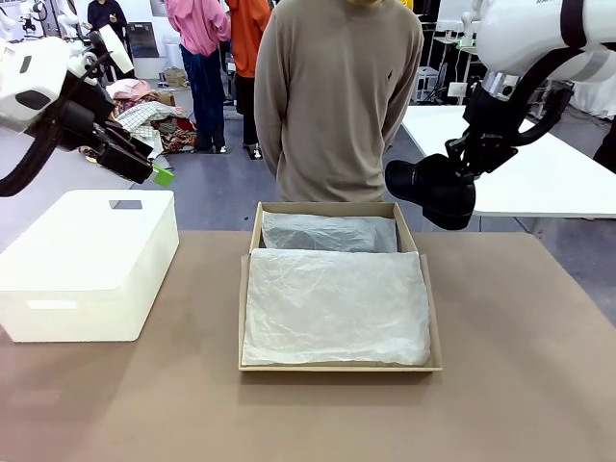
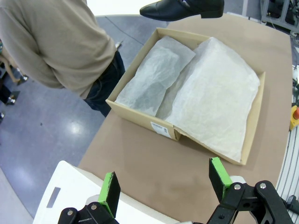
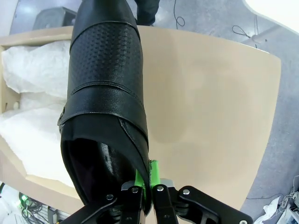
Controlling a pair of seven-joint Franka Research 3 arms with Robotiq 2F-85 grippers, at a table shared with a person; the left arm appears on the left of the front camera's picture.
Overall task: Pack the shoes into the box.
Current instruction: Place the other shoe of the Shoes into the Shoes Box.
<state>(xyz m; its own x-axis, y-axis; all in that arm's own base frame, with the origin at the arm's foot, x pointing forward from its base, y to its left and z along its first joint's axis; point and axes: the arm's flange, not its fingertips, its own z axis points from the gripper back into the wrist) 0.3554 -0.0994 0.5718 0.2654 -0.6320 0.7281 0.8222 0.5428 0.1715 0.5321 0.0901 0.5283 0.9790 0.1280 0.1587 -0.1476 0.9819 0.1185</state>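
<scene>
Shoes: one glossy black dress shoe (image 1: 435,191) hangs in the air just beyond the box's far right corner, above the table's far edge.
Box: the box (image 1: 245,318) lies open mid-table, its far end close to the table's far edge, with crinkled white tissue paper (image 1: 337,308) over both halves.
Progress: judging from this, packing has barely begun. One shoe is lifted but not yet over the box, and none rests on top of the tissue. Whether anything lies under the greyer sheet in the far half cannot be told. Lowering this shoe in, adding its mate and closing the flap appear to be left.
Right arm: it reaches in from the right, raised well above the table, wrist angled down toward the box. The right gripper (image 3: 149,179) has its jaws pinched nearly together on the rim of the shoe's opening at the heel, toe pointing away from it.
Left arm: held high near the table's left edge, over the white container (image 1: 87,250). The left gripper (image 2: 164,186) has its green pads spread wide, holding nothing.
Person: a person (image 1: 337,96) stands at the far edge, just behind the box.
</scene>
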